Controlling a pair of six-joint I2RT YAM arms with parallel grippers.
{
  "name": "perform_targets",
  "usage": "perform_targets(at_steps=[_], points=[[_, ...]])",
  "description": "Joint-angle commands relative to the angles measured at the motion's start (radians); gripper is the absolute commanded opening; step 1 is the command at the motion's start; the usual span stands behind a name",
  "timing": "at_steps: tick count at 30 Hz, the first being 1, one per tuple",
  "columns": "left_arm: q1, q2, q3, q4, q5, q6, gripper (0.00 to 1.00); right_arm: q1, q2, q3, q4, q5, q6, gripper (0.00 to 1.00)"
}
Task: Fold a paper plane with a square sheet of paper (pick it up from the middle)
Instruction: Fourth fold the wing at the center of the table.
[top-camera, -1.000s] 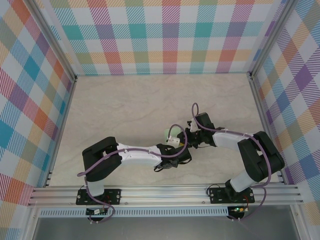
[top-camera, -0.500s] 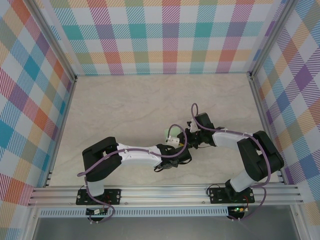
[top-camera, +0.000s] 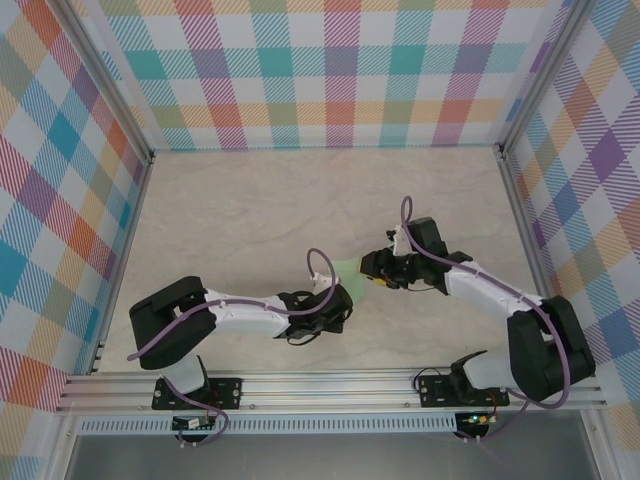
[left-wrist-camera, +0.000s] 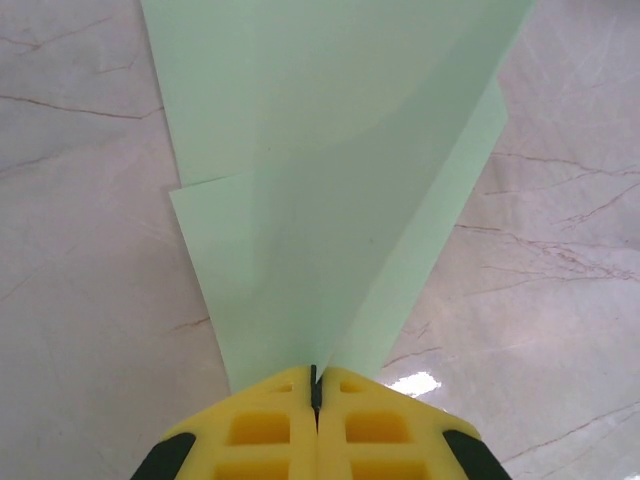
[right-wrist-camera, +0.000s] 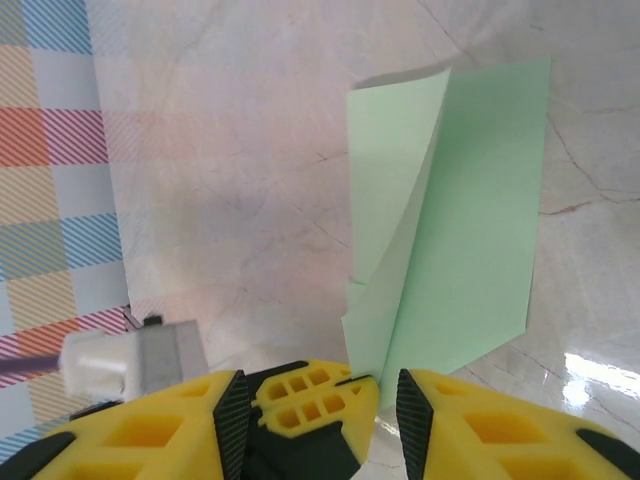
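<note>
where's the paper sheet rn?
Top view: the square sheet of paper is near the table centre, between the left gripper and right gripper; left jaws shut on it.

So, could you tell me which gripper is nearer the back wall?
The right gripper, at the paper's right end; the left gripper sits lower in the top view, closer to the arm bases.

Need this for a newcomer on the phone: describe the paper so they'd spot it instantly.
Look at the marble-patterned table inside the plaid walls, near its middle. There the left gripper pinches the square sheet of paper: thin, pale mint-green, partly folded, the only green thing on the table.
</note>
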Motion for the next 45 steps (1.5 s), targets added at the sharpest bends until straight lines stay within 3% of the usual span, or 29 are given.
perform_targets(at_steps=[1,8,16,31,45], points=[[0.037,-0.035,-0.052,0.170,0.123,-0.014,0.00,-0.003,-0.020,-0.001,-0.020,-0.013,-0.042,0.43],[0.115,-0.043,-0.151,0.327,0.260,-0.047,0.00,0.018,0.062,-0.012,0.087,-0.108,-0.017,0.26],[0.174,-0.051,-0.210,0.408,0.336,-0.074,0.00,0.084,0.201,0.026,0.173,-0.134,0.010,0.18],[0.260,-0.036,-0.285,0.518,0.463,-0.113,0.00,0.102,0.382,0.098,0.265,-0.181,0.047,0.14],[0.322,0.014,-0.275,0.547,0.563,-0.129,0.00,0.102,0.481,0.138,0.249,-0.140,0.052,0.14]])
